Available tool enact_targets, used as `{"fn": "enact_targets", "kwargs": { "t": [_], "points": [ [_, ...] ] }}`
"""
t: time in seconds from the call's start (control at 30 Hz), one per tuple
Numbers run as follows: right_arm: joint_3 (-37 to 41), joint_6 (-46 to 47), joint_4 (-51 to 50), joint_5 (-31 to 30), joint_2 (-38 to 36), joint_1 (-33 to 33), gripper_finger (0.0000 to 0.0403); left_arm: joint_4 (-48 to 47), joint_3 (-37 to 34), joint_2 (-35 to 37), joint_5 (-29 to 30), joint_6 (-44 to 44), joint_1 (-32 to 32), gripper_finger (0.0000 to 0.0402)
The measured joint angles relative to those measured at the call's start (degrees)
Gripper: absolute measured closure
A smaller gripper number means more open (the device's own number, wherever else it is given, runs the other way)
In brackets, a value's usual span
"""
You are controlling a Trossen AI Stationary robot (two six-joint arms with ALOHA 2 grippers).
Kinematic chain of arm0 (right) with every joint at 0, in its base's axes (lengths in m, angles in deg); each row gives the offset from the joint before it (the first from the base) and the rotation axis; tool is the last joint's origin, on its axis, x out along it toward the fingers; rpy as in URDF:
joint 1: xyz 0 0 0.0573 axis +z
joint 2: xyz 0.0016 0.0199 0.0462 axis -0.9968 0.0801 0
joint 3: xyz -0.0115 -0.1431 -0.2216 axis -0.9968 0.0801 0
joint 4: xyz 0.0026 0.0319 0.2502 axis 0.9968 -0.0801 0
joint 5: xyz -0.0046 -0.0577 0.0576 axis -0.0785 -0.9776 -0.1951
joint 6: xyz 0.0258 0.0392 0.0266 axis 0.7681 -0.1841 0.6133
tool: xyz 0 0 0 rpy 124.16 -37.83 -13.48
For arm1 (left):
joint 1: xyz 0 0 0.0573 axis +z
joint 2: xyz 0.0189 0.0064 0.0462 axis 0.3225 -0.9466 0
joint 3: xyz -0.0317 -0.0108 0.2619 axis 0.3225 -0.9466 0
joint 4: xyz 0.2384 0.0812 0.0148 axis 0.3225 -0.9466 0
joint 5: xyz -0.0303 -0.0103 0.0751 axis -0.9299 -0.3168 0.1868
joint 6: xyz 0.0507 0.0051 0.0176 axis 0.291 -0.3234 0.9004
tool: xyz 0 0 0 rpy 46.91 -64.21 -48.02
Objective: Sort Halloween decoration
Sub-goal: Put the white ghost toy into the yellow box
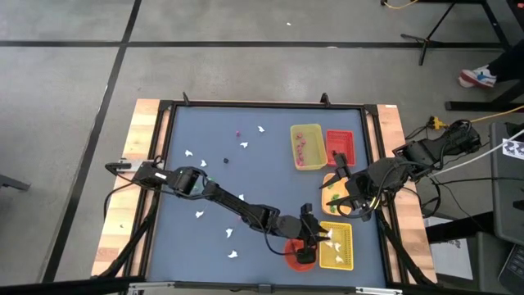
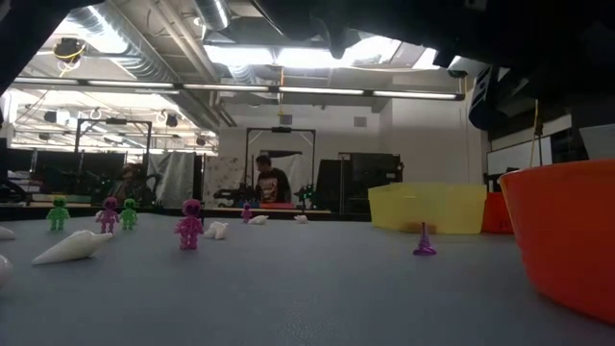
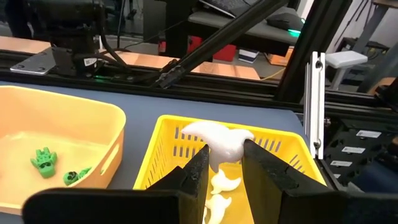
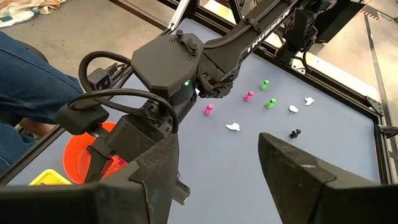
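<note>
1. While I watch over the near right of the bench (image 1: 205, 188), my left gripper (image 3: 224, 165) hangs above the yellow basket (image 3: 163, 144), its fingers (image 3: 198, 169) pinching a white ghost (image 3: 221, 142).
2. My right gripper (image 4: 217, 162) waits with fingers spread, beside the orange tray (image 1: 332, 182).
3. Other decorations (image 1: 243, 145) lie scattered across the bench.

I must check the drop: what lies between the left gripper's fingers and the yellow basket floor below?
In the left wrist view, the left gripper holds a white ghost; below it only more white ghosts lie in the yellow basket.
</note>
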Motion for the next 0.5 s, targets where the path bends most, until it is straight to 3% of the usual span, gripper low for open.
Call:
{"fn": "enact_targets", "kwargs": {
  "t": [0.2, 0.5],
  "points": [
    [0.00, 0.00, -0.01, 0.00, 0.00, 0.00, 0.0182, -0.02, 0.00, 0.01, 0.02, -0.85, 0.07, 0.0318],
    [0.00, 0.00, -0.01, 0.00, 0.00, 0.00, 0.0182, -0.02, -0.02, 0.00, 0.04, -0.86, 0.33, 0.0254]
  ]
}}
